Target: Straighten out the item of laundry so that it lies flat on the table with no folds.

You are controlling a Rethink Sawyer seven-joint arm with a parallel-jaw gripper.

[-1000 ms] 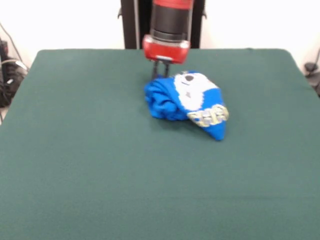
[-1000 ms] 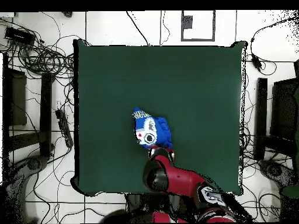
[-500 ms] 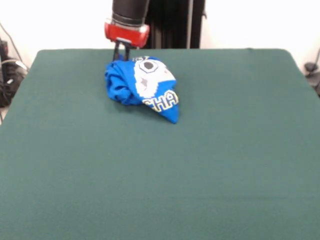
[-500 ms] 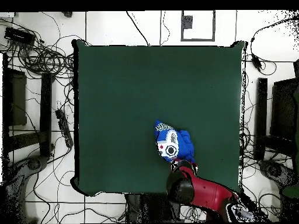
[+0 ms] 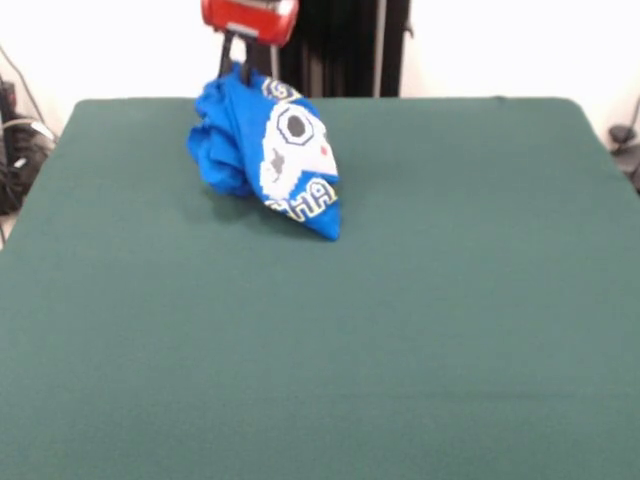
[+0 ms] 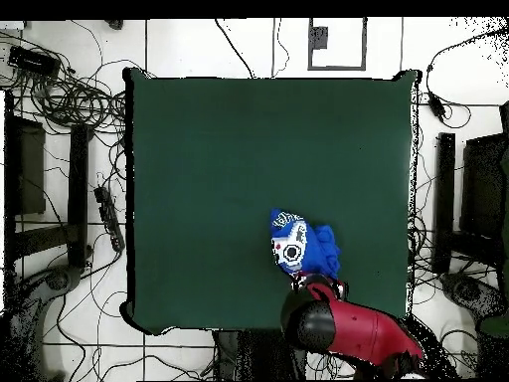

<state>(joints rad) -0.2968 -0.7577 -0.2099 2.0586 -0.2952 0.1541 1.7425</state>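
Observation:
The bright blue shirt (image 5: 265,150) with a white pixel graphic and pale block letters is bunched and hangs from my gripper (image 5: 240,62) at the far side of the dark green table (image 5: 330,330), left of centre. Its top is lifted and its lower tip rests on the felt. My gripper is shut on the shirt's top edge. In the overhead view the shirt (image 6: 303,246) lies just above my red arm and gripper (image 6: 316,286), near the table's bottom edge (image 6: 199,199).
The robot's black pedestal (image 5: 340,45) stands right behind the table's far edge. Cables and dark equipment (image 6: 60,90) lie on the floor around the table in the overhead view.
My gripper has dragged the shirt leftwards in the front view towards the table's far edge, then raised it, so the shirt now hangs stretched upward instead of lying in a heap.

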